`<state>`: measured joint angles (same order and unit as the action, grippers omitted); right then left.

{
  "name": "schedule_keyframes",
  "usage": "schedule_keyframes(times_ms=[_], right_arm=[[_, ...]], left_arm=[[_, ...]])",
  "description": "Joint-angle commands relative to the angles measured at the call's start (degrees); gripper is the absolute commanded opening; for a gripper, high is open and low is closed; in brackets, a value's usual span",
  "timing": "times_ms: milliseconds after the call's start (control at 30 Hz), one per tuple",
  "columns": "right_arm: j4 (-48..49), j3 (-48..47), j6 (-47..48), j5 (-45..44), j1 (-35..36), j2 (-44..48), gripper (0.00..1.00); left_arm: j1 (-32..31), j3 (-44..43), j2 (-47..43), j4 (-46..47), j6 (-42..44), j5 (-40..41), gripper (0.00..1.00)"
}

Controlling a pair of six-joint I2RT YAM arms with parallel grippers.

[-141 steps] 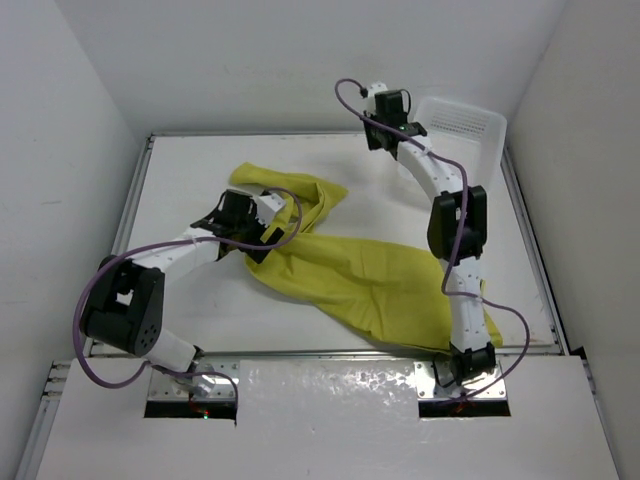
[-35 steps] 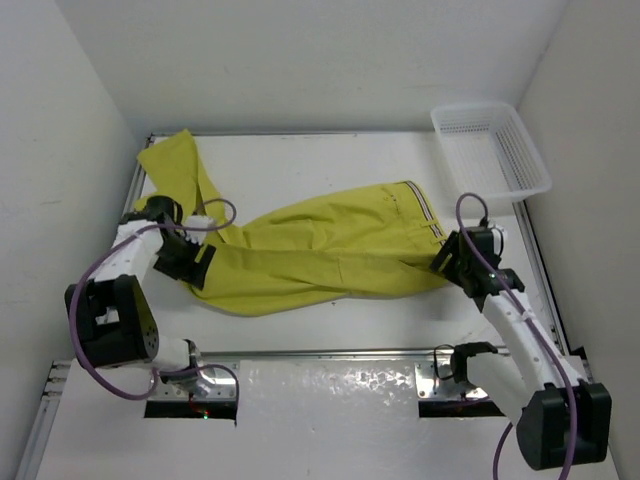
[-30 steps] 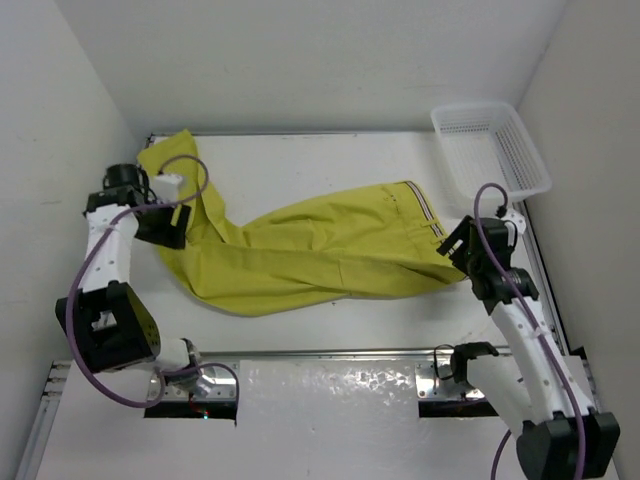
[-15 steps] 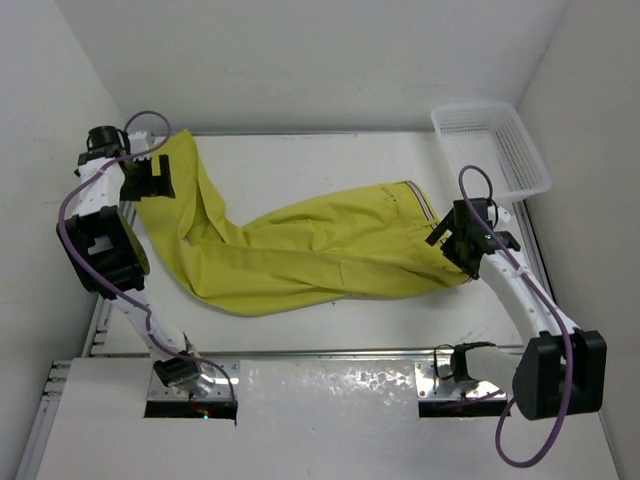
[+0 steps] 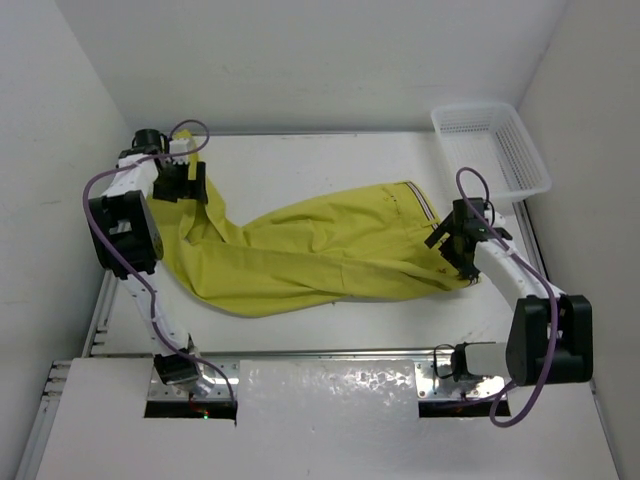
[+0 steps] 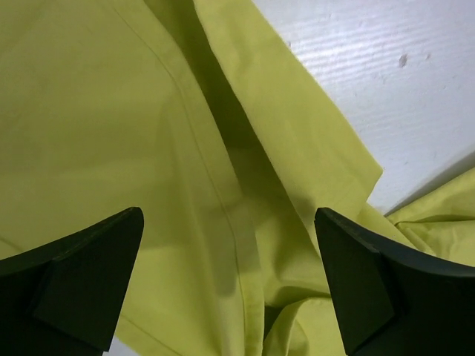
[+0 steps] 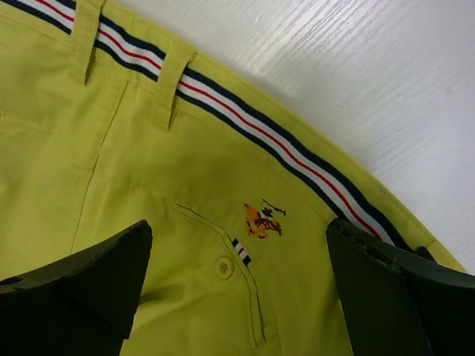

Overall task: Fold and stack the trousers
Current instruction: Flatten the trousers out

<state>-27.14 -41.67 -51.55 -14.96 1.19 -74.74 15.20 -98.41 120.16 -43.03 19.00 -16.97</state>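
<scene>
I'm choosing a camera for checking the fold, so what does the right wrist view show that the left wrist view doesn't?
Right wrist only: the trousers at the waist, with striped waistband trim, belt loops, an embroidered logo and a pocket button. Left wrist only: plain leg cloth with a long seam and overlapping folds. Both: yellow-green cloth on the white table, below the open right end effector and left end effector.

One pair of trousers (image 5: 320,252), one basket (image 5: 476,106), two arms (image 5: 125,225) (image 5: 510,275).

Mustard yellow-green trousers (image 5: 320,255) are lying spread flat across the worktop, striped waistband facing right, legs bending left.
</scene>
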Motion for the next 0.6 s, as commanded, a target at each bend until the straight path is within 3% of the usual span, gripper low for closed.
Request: schedule_keyframes(times_ms=[0,67,100,133,167,200,267,300,367,567], right_arm=[[2.3,0.5,0.6,2.2,-0.4,-2.2,0.95],[3.4,2.0,0.6,2.1,-0.4,-2.5,0.84],[3.8,2.6,0.7,2.1,-0.3,-2.4,0.78],[4.2,3.6,0.8,2.0,-0.4,-2.3,0.73],[4.4,4.0,1.0,2.0,-0.3,-2.2,0.68],[4.6,4.2,1.2,2.0,-0.4,-2.2,0.54],[4.5,4.7,1.6,2.0,-0.5,-2.1,0.37],[4.5,4.8,1.8,2.0,-0.5,-2.0,0.18],[4.7,4.5,2.3,2.7,-0.6,-1.7,0.02],[11.3,-1.6,9.1,3.5,-0.6,1.1,0.0]], left_arm=[[-1.1,2.4,0.6,1.9,1.4,1.2,0.9],[-1.1,3.0,1.8,2.0,1.1,1.8,0.8],[-1.2,3.0,2.1,2.0,0.9,1.8,0.7],[-1.3,3.0,2.8,1.6,0.7,1.9,0.43],[-1.2,3.0,3.1,1.5,0.3,1.9,0.34],[-1.2,3.1,3.1,1.4,0.0,1.9,0.16],[-0.5,2.9,3.0,1.1,-0.9,1.7,0.01],[-0.1,2.5,2.9,1.1,-1.1,1.9,0.0],[0.9,1.0,2.5,0.1,-1.3,2.8,0.0],[6.3,-12.1,-2.1,-0.4,-3.9,-0.8,0.0]])
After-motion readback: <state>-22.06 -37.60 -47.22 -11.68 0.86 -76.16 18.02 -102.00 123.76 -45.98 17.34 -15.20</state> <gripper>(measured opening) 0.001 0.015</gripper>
